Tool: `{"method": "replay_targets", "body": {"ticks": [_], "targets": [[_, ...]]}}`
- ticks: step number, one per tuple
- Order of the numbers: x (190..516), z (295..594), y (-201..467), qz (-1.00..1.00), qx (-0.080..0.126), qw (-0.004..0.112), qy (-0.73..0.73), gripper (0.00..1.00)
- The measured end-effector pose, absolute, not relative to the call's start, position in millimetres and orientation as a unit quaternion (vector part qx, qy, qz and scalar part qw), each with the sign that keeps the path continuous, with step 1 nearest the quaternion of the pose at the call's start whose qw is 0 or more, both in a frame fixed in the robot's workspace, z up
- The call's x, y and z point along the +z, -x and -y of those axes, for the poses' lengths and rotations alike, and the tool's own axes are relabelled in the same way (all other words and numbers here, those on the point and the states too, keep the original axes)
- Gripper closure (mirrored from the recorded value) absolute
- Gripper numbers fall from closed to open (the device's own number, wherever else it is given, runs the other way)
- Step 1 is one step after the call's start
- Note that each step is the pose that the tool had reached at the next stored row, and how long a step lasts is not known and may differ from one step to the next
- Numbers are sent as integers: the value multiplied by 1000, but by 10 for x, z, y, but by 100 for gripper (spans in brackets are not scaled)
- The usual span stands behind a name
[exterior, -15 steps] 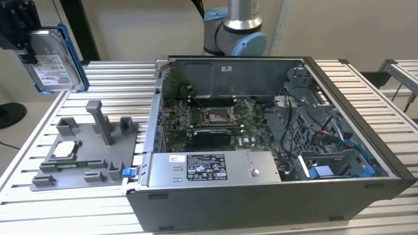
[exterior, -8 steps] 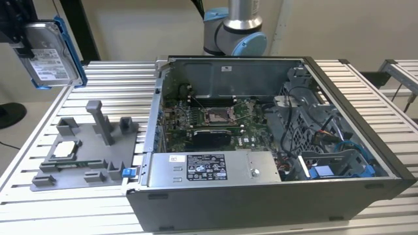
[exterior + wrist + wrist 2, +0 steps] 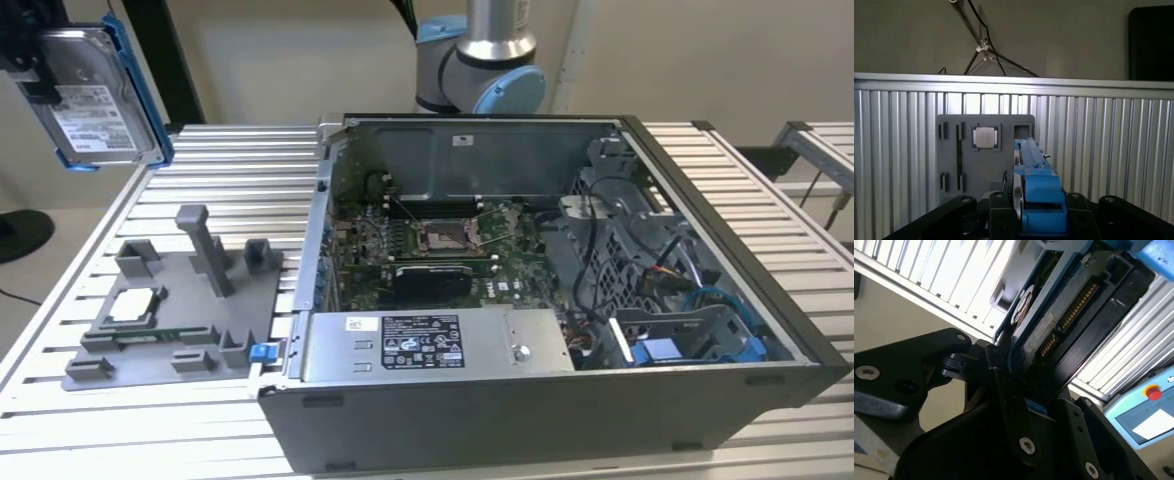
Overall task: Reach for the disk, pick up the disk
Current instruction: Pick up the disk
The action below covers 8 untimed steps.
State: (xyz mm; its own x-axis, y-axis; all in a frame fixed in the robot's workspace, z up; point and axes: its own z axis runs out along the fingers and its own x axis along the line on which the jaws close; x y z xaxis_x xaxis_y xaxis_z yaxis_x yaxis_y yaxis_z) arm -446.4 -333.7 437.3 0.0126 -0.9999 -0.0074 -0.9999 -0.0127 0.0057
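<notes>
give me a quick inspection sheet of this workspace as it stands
surface: slatted metal table, flat and level
job's things: disk held in the air at the exterior view's upper left, clear of the table, label facing the camera
clutter: grey fixture tray carrying a small square chip; open computer case beside the tray on the exterior view's right
grippers: tool shut on the disk, fingers on both sides of it
cables: wires bundled inside the case; nothing seen loose on the table
surroundings: arm base behind the case; plain wall beyond
</notes>
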Motion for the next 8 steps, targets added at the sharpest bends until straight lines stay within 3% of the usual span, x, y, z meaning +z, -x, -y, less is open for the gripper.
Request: {"method": "replay_targets", "body": {"ticks": [8], "targets": [[4541, 3336, 4464, -703, 5, 0, 712, 100]]}}
